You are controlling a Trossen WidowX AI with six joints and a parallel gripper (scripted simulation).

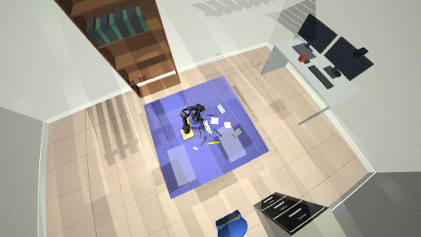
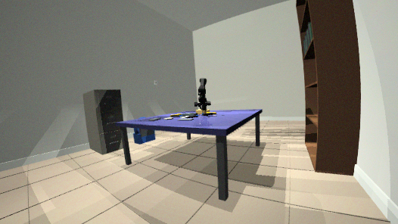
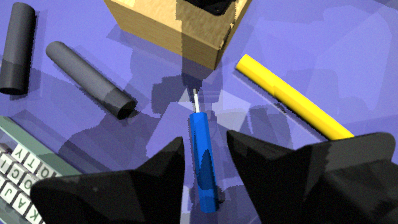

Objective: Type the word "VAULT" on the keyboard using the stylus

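A blue stylus (image 3: pixel 200 131) with a thin metal tip lies on the purple desk (image 1: pixel 180 160) (image 2: pixel 181 126), its tip toward the arm's wooden base. My gripper (image 3: pixel 205 139) is partly open above the stylus. In the wrist view the stylus runs lengthwise through the gap between the two black fingers, with space on both sides. The keyboard (image 1: pixel 207 127) (image 3: pixel 30 177) has white letter keys in a grey-green frame and shows at the lower left of the wrist view; Y, T, Q, C, O, J, A and K are readable there, upside down. The left finger hides part of it.
The wooden base (image 1: pixel 187 134) (image 3: pixel 165 35) is at the top of the wrist view. A yellow marker (image 3: pixel 295 96) lies right of the stylus. A grey-black marker (image 3: pixel 87 75) and a dark cylinder (image 3: pixel 19 47) lie to its left. White pads (image 1: pixel 214 120) (image 1: pixel 227 125) lie beyond the keyboard.
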